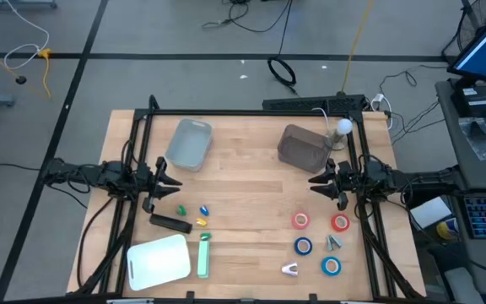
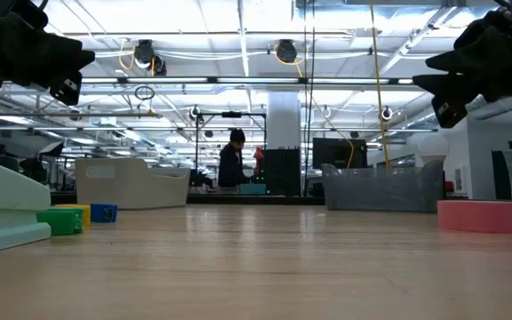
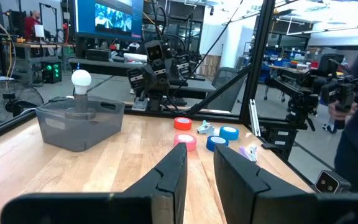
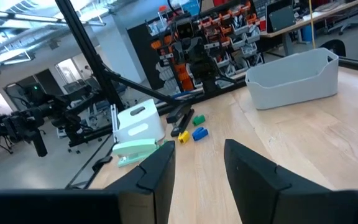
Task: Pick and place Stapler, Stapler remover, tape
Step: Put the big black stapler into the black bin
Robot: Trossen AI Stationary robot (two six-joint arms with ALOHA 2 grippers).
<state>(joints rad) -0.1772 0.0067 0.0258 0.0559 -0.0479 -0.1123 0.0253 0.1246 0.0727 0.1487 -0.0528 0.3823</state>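
At nine o'clock over the wooden surface [image 1: 243, 181], the left tool [image 1: 165, 179] hangs with fingers slightly parted, empty; at three o'clock, the right tool [image 1: 321, 182] likewise. Four tape rolls [image 1: 300, 221] cluster at five o'clock; green stapler [image 1: 204, 256], black stapler [image 1: 170, 223] at seven o'clock.

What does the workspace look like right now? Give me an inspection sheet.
Surface: wooden table, middle bare.
Job's things: red tape rolls and blue tape rolls, front right; green stapler and black stapler, front left.
Clutter: pale bin, grey bin, white box.
Claws: left claw and right claw open, empty, raised at the table's sides.
Cables: cable loops on the floor beyond.
Surroundings: person far behind.
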